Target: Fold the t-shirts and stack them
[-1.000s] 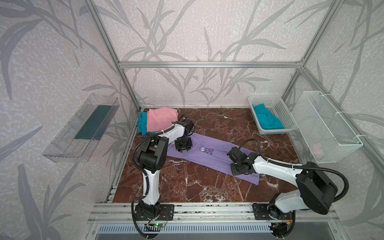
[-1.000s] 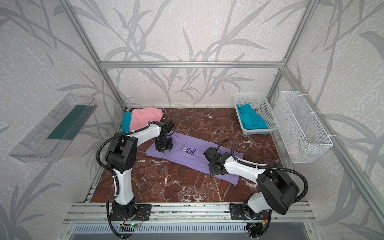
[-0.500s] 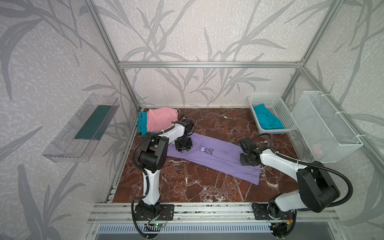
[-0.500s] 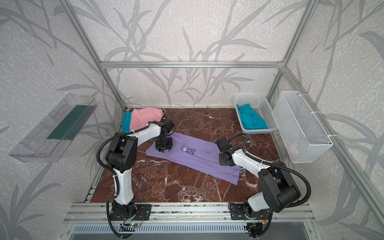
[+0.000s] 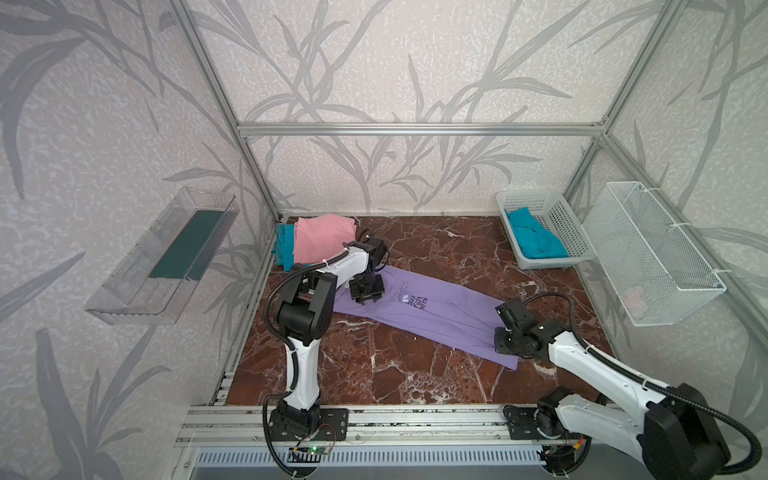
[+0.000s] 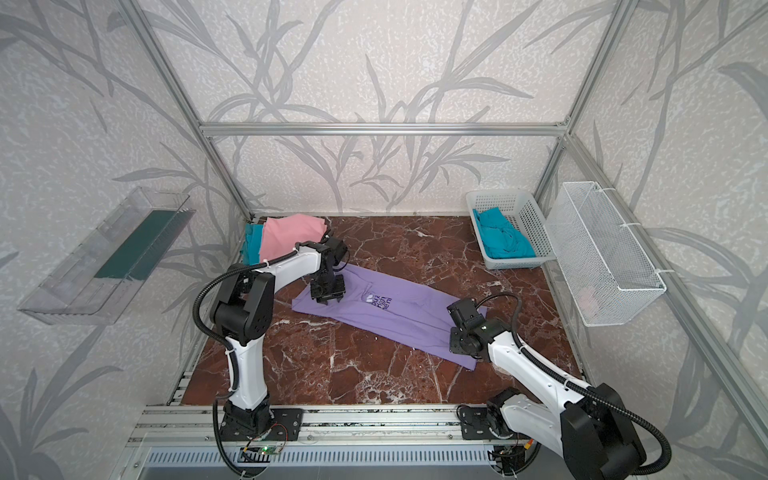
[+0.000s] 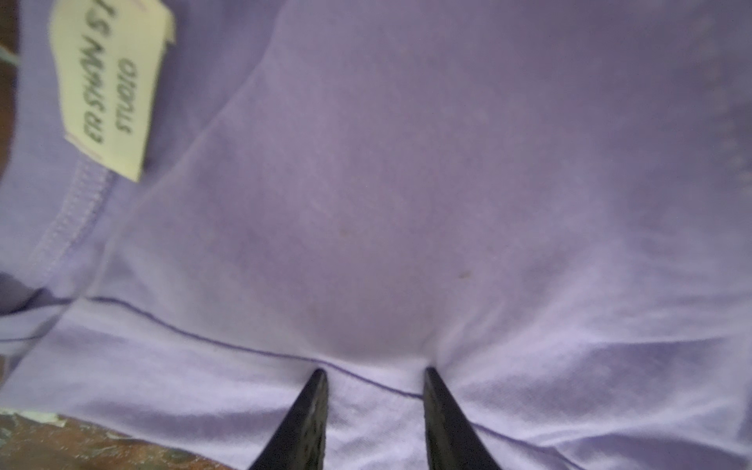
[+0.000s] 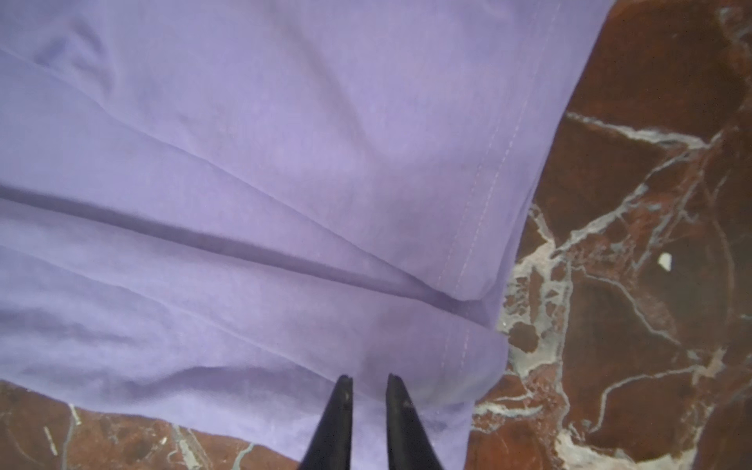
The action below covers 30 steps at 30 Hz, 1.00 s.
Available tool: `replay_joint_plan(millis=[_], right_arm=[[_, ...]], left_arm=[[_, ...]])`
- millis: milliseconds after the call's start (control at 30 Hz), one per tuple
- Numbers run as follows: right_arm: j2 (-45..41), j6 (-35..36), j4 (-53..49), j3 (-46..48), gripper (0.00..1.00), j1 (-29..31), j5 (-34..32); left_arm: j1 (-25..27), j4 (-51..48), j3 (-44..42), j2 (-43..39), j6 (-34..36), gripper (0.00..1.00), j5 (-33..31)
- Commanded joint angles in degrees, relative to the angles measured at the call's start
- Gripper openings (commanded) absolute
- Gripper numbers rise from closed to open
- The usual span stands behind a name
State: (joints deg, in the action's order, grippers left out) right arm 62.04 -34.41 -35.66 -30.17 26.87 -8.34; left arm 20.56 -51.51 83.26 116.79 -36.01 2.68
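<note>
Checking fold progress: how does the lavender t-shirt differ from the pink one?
The lavender t-shirt lies as a long strip across the table; the pink t-shirt sits folded in the back-left corner, atop a teal t-shirt. Lavender carries a dark print; pink looks plain. Both lie flat.

I count three t-shirts that I can tell apart: one lavender t-shirt (image 5: 440, 316), one pink t-shirt (image 5: 322, 239) and one teal t-shirt (image 5: 284, 245) under the pink one. There is also one teal heap (image 5: 536, 239), and I cannot tell whether it is a single shirt or several. I see two baskets: one white plastic basket (image 5: 561, 216) and one white wire basket (image 5: 648, 249). There is one clear tray (image 5: 137, 286). I have two grippers, my left gripper (image 7: 374, 372) and my right gripper (image 8: 368, 380), each with two black fingers (image 8: 333, 423).
</note>
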Motion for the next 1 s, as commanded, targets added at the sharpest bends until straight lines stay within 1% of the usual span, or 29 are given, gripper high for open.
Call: replay_joint_plan(millis=[0,133,433,533,600,700,767,833,967], right_arm=[[0.04,-1.75,-1.08,0.99,0.06,-0.15,1.32],[1.40,-3.71,-0.72,1.33,0.01,-0.08,3.35],[4.53,-5.04,1.68,2.83,0.00,-0.12,5.26],[4.92,-5.44,3.02,2.80,0.00,-0.18,4.47],[5.27,-5.82,3.54,2.20,0.00,-0.31,2.82],[5.72,-5.54,4.50,1.52,0.02,-1.71,0.88],[6.02,-4.75,6.08,1.60,0.04,-3.98,-0.09],[6.46,-4.21,8.38,1.78,0.05,-7.60,2.49],[6.97,-2.56,8.03,-0.44,0.10,-10.36,2.72]], left_arm=[[-0.08,0.65,-0.16,2.41,0.27,0.40,0.13],[-0.08,0.70,-0.21,2.54,0.24,0.40,0.17],[-0.08,0.62,-0.01,3.03,0.06,0.40,0.29],[-0.08,0.54,0.06,3.12,0.06,0.40,0.34],[-0.08,0.53,0.07,3.13,0.05,0.40,0.35],[-0.08,0.53,0.02,3.00,-0.03,0.40,0.28],[-0.08,0.53,-0.10,3.01,0.01,0.40,0.24],[-0.08,0.44,-0.03,3.11,0.06,0.40,0.29],[-0.08,0.10,-0.08,3.01,0.32,0.40,-0.19]])
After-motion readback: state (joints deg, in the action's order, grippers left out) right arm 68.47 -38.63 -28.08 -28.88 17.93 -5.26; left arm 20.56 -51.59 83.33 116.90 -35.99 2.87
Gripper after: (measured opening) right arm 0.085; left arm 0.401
